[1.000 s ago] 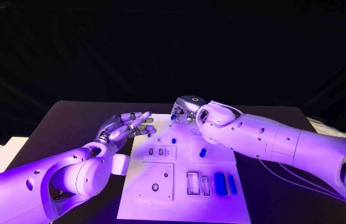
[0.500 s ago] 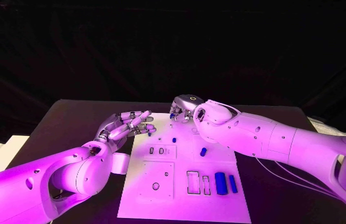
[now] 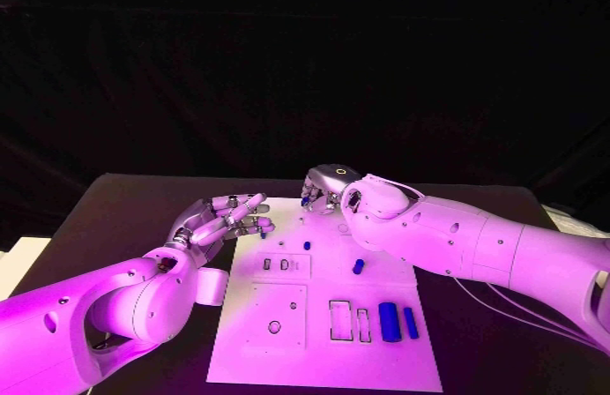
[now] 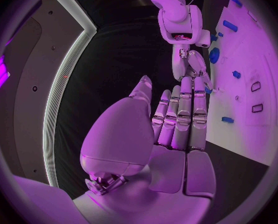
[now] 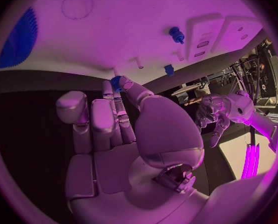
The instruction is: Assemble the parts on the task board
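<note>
The white task board (image 3: 318, 360) lies in the middle of the black table. My right hand (image 3: 328, 188) hovers at the board's far edge and pinches a small blue part (image 5: 116, 81) between thumb and a fingertip. My left hand (image 3: 219, 221) is beside the board's far left edge, open, fingers stretched side by side (image 4: 181, 117), holding nothing. Another small blue part (image 3: 264, 234) lies at the board's edge just off its fingertips. On the board I see a blue peg (image 3: 307, 246), a short blue piece (image 3: 359, 267) and two long blue blocks (image 3: 389, 322).
Empty rectangular slots (image 3: 339, 321) sit left of the long blocks, and an oval hole (image 3: 273, 329) is in the near left panel. A blue toothed wheel (image 5: 17, 40) lies on the board near my right hand. Black table (image 3: 127, 210) surrounds the board.
My left hand's fingers have stayed as they were by the board's edge. My right hand has stayed at the far edge.
</note>
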You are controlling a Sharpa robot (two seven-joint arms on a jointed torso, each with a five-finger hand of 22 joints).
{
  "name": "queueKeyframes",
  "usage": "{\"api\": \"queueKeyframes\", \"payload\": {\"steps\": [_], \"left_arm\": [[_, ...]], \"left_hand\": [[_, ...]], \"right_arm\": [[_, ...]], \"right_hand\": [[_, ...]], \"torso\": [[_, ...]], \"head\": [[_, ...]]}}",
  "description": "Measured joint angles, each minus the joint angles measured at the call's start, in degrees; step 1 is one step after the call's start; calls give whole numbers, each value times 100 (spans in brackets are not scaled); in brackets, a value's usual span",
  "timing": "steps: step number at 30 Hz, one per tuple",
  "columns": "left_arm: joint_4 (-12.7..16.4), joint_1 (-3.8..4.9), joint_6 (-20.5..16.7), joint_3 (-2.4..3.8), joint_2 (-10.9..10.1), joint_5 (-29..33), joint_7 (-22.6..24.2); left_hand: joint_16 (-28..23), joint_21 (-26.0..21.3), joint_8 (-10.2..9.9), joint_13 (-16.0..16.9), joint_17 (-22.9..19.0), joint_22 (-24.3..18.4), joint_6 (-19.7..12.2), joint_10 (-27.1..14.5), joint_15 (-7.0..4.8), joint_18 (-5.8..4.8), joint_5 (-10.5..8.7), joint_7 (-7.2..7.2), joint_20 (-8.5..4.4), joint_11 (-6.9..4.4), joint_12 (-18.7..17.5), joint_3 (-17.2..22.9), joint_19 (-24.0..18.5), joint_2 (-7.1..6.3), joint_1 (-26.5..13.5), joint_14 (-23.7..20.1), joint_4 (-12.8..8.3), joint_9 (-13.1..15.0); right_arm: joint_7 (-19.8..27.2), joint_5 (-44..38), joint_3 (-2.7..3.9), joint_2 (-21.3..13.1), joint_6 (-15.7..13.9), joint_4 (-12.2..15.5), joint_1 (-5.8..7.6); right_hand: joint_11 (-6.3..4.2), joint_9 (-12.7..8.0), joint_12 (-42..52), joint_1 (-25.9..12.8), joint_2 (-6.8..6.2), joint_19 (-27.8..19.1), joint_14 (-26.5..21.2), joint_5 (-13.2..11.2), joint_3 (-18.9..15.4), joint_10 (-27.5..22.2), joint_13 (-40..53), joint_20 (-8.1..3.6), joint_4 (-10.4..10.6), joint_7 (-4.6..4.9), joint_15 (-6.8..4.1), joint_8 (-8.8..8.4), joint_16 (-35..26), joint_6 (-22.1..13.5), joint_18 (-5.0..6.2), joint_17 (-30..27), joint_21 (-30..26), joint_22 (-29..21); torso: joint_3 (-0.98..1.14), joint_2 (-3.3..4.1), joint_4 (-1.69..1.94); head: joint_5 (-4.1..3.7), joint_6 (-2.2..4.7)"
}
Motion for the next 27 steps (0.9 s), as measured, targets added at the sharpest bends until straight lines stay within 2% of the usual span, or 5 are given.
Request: {"api": "queueKeyframes", "payload": {"steps": [19,27], "left_arm": [[-15,1,9,0,0,1,-7],[-26,1,12,0,-3,1,-10]], "left_hand": [[0,0,0,0,7,1,0,0,0,0,0,0,0,0,0,16,0,0,0,0,-16,0],[0,0,0,0,7,1,0,0,0,0,0,0,0,0,0,16,0,0,0,0,-16,0]], "right_arm": [[-9,-31,-6,-80,-126,110,-28],[-6,-32,-9,-130,-142,161,-49]], "right_hand": [[0,4,0,-6,-53,-21,0,-1,15,0,1,21,15,-32,0,-27,22,15,0,0,0,0],[0,5,1,-30,-77,-21,0,-11,15,1,1,21,15,-32,0,24,22,14,0,0,0,0]], "torso": [[-10,13,12],[-15,17,15]], "head": [[-12,-8],[-18,-11]]}}
